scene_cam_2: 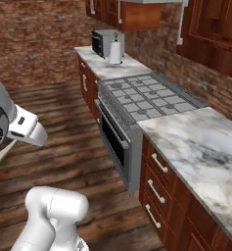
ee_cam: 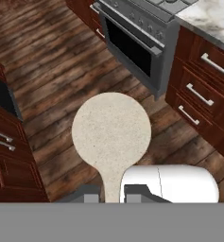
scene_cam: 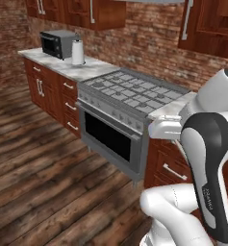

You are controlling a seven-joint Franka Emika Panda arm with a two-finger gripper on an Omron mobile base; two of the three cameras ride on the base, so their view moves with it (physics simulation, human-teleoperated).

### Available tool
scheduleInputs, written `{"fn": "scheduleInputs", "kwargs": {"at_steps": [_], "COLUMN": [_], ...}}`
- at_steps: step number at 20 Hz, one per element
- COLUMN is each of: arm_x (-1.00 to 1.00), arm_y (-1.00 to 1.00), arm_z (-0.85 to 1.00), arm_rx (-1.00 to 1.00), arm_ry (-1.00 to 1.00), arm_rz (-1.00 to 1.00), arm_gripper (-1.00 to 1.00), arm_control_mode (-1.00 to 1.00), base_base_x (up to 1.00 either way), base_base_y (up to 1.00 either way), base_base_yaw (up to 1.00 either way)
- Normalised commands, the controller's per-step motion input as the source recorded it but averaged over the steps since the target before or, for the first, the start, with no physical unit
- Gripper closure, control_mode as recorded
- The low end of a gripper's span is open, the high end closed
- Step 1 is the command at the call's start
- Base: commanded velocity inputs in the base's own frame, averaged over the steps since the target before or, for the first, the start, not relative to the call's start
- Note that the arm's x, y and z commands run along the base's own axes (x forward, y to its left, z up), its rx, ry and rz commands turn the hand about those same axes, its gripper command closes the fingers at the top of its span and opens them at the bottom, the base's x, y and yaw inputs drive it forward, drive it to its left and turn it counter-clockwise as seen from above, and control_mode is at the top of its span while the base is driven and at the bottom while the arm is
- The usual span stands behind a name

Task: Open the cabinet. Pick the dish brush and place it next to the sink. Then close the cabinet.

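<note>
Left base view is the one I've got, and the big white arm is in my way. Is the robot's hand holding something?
Observer: Yes. In the hand view the gripper is shut on the handle of the dish brush.
Operator: What does the brush look like?
Observer: It has a round, speckled beige head on a narrow handle of the same colour.
Operator: What's under it?
Observer: The wooden floor, in front of the oven door.
Operator: And what's behind the arm, next to the stove?
Observer: In the right base view a wide marble counter runs on from the stove, with drawers beneath it.
</note>
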Motion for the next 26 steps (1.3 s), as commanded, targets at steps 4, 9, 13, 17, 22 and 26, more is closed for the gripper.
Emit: {"fn": "scheduleInputs", "kwargs": {"at_steps": [4, 9, 13, 17, 22, 26], "arm_x": [0.0, 0.0, 0.0, 0.0, 0.0, 0.0], "arm_y": [0.0, 0.0, 0.0, 0.0, 0.0, 0.0], "arm_z": [0.0, 0.0, 0.0, 0.0, 0.0, 0.0], "arm_rx": [0.0, 0.0, 0.0, 0.0, 0.0, 0.0], "arm_ry": [0.0, 0.0, 0.0, 0.0, 0.0, 0.0], "arm_rz": [0.0, 0.0, 0.0, 0.0, 0.0, 0.0], "arm_gripper": [1.0, 1.0, 1.0, 1.0, 1.0, 1.0], "arm_control_mode": [1.0, 1.0, 1.0, 1.0, 1.0, 1.0], "base_base_x": [0.49, 0.85, 0.73, 0.03, -0.42, -0.21], "base_base_y": [0.33, 0.02, 0.0, 0.0, 0.0, 0.0], "base_base_yaw": [0.48, 0.43, 0.51, 0.67, 0.84, 0.88]}}
